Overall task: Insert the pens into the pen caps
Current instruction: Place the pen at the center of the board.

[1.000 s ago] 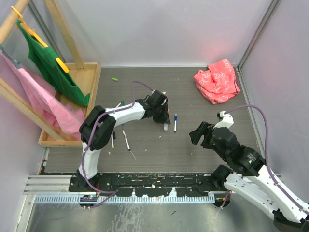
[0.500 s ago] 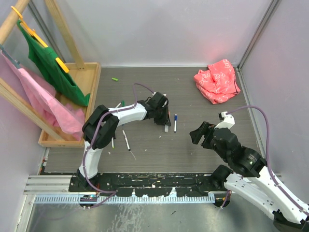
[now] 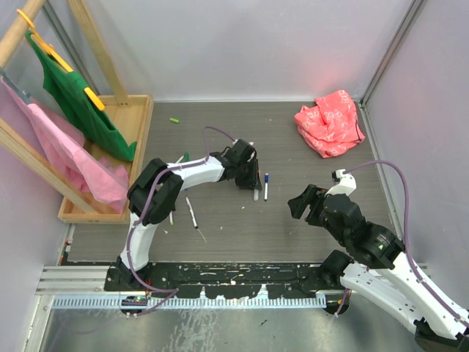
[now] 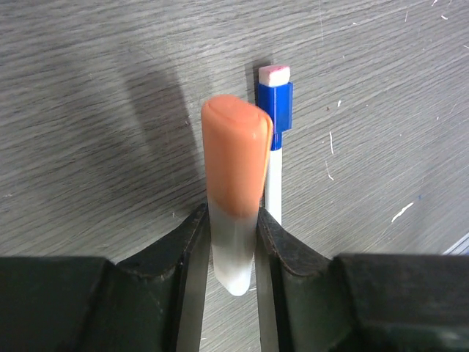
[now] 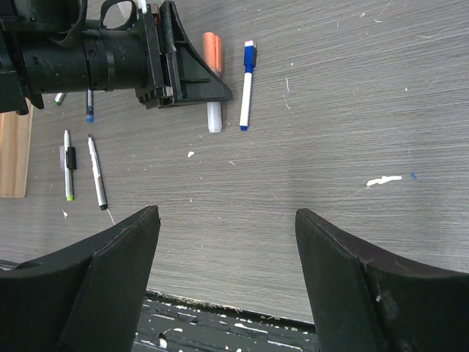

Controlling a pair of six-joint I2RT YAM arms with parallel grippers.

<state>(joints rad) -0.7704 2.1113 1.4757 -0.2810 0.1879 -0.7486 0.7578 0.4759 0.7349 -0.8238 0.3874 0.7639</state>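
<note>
My left gripper (image 4: 232, 242) has a pen (image 4: 234, 161) with an orange cap and a whitish barrel between its fingers, both jaws against the barrel. That pen lies low over the table, right beside a blue-capped white pen (image 4: 274, 110) that rests flat. From above, the left gripper (image 3: 253, 185) sits mid-table with the blue pen (image 3: 266, 185) just to its right. My right gripper (image 5: 227, 286) hangs open over bare table, empty, and is seen from above (image 3: 297, 205) right of both pens. Loose pens (image 5: 97, 182) lie further left. A small green cap (image 3: 174, 119) lies at the back.
A wooden tray (image 3: 139, 125) with a rack of green and pink cloth stands at the left. A crumpled red bag (image 3: 330, 121) lies at the back right. More pens (image 3: 192, 213) lie beside the left arm. A black rail (image 3: 220, 279) runs along the near edge.
The left gripper has shifted slightly right and closer to the blue pen, with the orange-capped pen still between its fingers. The right arm has barely moved.
</note>
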